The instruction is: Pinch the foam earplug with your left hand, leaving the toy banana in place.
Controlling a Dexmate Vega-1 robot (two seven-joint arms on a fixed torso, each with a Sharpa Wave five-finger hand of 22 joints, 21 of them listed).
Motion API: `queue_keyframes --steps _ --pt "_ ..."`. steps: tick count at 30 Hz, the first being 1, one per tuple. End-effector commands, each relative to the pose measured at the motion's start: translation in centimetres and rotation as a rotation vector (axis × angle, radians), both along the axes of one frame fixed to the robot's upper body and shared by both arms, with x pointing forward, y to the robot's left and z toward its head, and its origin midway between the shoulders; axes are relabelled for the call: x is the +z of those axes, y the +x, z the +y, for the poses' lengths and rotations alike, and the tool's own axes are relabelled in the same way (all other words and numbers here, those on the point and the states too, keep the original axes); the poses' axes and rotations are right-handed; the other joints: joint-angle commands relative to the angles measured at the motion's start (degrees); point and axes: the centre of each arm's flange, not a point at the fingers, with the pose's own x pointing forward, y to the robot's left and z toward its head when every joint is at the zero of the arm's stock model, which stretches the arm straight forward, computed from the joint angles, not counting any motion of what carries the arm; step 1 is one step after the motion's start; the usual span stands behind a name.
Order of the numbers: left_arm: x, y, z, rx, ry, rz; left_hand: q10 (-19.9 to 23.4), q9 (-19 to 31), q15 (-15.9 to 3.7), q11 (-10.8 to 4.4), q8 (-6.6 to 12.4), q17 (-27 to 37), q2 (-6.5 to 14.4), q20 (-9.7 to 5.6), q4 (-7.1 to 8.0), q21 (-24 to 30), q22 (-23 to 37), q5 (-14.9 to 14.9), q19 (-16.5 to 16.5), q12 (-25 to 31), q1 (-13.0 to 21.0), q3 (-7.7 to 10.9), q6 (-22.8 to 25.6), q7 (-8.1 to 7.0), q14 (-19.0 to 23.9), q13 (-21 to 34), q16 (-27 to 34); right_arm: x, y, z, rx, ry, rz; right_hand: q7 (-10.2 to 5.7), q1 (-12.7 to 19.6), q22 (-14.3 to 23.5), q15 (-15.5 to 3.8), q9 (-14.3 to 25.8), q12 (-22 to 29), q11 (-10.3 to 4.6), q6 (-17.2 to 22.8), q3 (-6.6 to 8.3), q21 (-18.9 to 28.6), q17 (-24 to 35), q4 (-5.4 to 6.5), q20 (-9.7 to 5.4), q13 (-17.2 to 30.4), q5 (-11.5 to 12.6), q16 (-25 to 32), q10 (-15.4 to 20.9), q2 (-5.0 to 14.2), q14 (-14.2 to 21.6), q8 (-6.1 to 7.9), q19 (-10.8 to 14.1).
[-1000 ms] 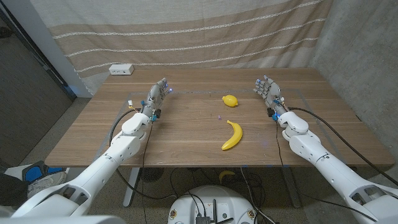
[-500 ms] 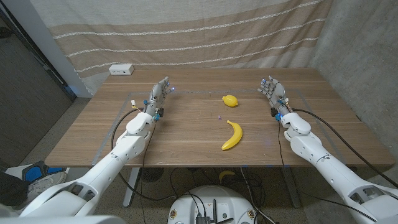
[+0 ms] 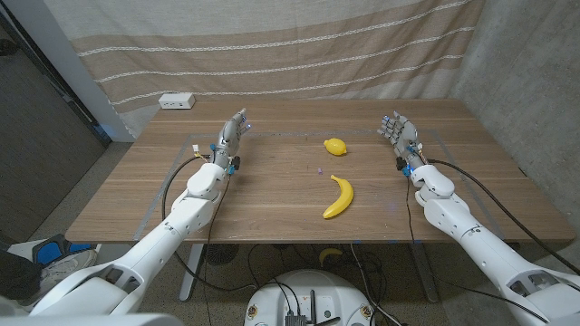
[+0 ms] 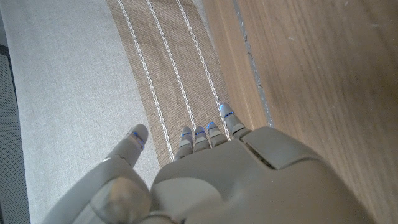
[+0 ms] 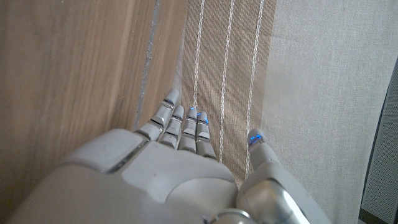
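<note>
- Left hand (image 3: 231, 138): fingers extended, holding nothing, over the tabletop (image 3: 272, 195).
- Right hand (image 3: 397, 133): likewise empty, fingers apart.
- Foam earplug (image 3: 320, 170): mid-tabletop, between toy banana (image 3: 339, 197) and lemon (image 3: 335, 146).

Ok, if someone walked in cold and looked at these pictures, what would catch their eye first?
Probably the yellow banana lying near the middle of the wooden table, with a lemon just beyond it. Next, the two pale robot hands: the left hand and right hand are raised on either side, fingers apart and holding nothing. A tiny purple earplug sits between the two fruits, easy to miss.
</note>
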Motion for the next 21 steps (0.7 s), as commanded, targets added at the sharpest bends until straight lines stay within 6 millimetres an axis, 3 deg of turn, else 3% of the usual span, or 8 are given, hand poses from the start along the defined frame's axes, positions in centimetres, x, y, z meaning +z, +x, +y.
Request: queue_keyframes --steps 1,2,4,8,21 --pt "2.0 -1.0 -0.7 0.134 0.174 -0.141 0.0 0.1 -0.03 -0.21 0.20 0.0 -0.8 0.18 -1.33 -0.6 0.1 -0.3 -2.0 0.2 0.3 -0.07 0.3 -1.13 0.1 0.1 0.1 -0.9 -0.6 -0.3 -0.006 0.009 0.008 -0.04 0.7 0.3 0.98 0.2 -0.3 0.10 1.1 -0.30 -0.5 -0.1 -0.21 1.94 0.2 0.3 0.2 1.3 1.07 1.9 -0.55 0.3" --pt "2.1 -1.1 -0.8 0.141 0.185 -0.144 0.1 0.1 0.32 -0.15 0.18 0.0 -0.9 0.63 -1.82 -0.6 0.1 -0.3 -1.1 0.2 0.4 -0.12 0.4 -1.28 0.3 0.1 0.2 -1.0 -0.7 -0.3 -0.007 0.009 0.008 0.08 0.6 0.3 1.71 0.2 -0.3 0.14 1.4 -0.48 -0.7 -0.1 -0.13 2.89 0.3 0.3 0.5 1.8 1.13 2.9 -0.76 0.8" --pt "2.3 -1.2 -0.9 0.156 0.206 -0.153 0.2 0.1 0.81 -0.23 0.22 0.1 -1.0 0.90 -2.39 -0.6 0.1 -0.3 -0.2 0.2 0.6 -0.20 0.7 -1.38 0.6 0.1 0.3 -1.0 -0.7 -0.4 -0.007 0.010 0.007 0.31 0.6 0.3 1.74 0.3 -0.3 0.57 1.8 -0.61 -0.8 -0.1 -0.12 3.28 0.3 0.4 0.6 2.4 1.14 3.4 -0.84 1.2" --pt "2.8 -1.4 -1.2 0.189 0.254 -0.180 0.9 0.1 1.33 -0.35 0.25 0.1 -1.0 1.99 -3.56 -0.8 0.2 -0.4 1.6 0.4 0.9 -0.37 1.2 -1.53 1.7 0.1 0.5 -1.0 -0.9 -0.4 -0.010 0.008 0.003 0.45 0.7 0.3 1.98 0.3 -0.4 0.84 2.2 -0.74 -0.8 -0.2 -0.20 3.49 0.3 0.4 0.7 2.9 1.06 3.9 -0.94 1.8" --pt "4.3 -2.5 -2.3 0.269 0.421 -0.262 2.3 0.1 1.46 -0.29 0.50 0.1 -0.4 2.41 -4.94 -1.1 0.3 -0.3 3.7 0.7 1.4 -0.38 2.8 -1.31 3.0 0.1 0.7 -0.8 -1.2 -0.4 -0.017 0.008 -0.014 0.34 1.1 0.4 1.54 0.3 -0.6 0.83 3.5 -0.89 -1.3 -0.3 -0.63 3.43 0.4 0.5 0.6 3.8 0.88 4.4 -1.06 2.3"
